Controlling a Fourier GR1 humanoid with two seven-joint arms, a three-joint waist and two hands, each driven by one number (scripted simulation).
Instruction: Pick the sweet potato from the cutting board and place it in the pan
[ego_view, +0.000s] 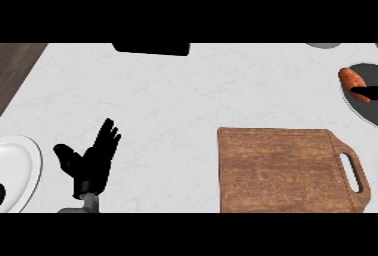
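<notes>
The orange sweet potato (351, 79) lies inside the dark pan (368, 69), which is cut off by the view's right edge. A small black part of my right hand (367, 92) comes in from that edge and overlaps the sweet potato's near end; the rest of the hand is out of view. The wooden cutting board (284, 170) sits at the lower right with its handle slot to the right and nothing on it. At the lower left my left hand (90, 162) rests open, fingers up, away from the board.
A white plate (16, 172) lies at the left edge beside my left hand. A black object (151, 48) sits at the counter's far edge, and a grey object (323, 45) at the top right. Dark wood flooring (15, 65) borders the counter's upper left.
</notes>
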